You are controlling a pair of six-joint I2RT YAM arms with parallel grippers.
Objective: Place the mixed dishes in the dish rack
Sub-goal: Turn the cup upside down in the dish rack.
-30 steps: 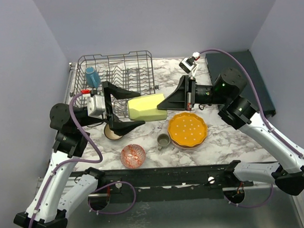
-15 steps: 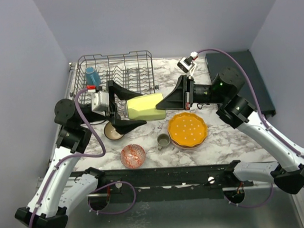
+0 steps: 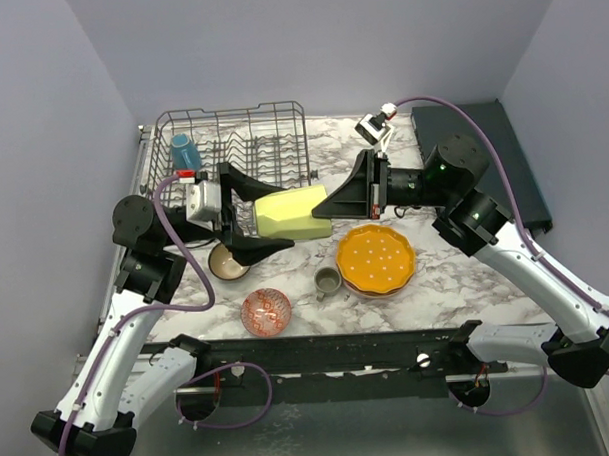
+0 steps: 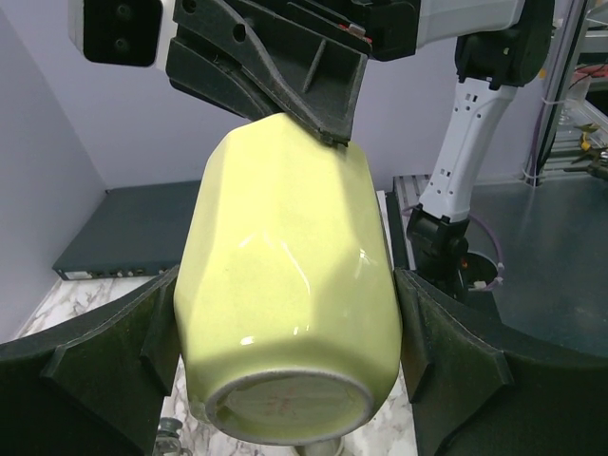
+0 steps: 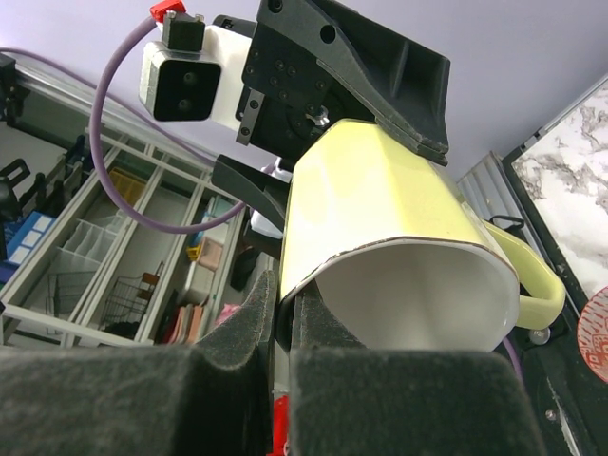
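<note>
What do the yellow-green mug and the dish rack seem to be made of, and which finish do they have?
The yellow-green mug looks like glazed ceramic: glossy faceted sides with bright reflections, a white inside, and a duller ring at the base. The dish rack seems to be grey metal wire, possibly coated: thin straight rods form a grid with upright tines.
</note>
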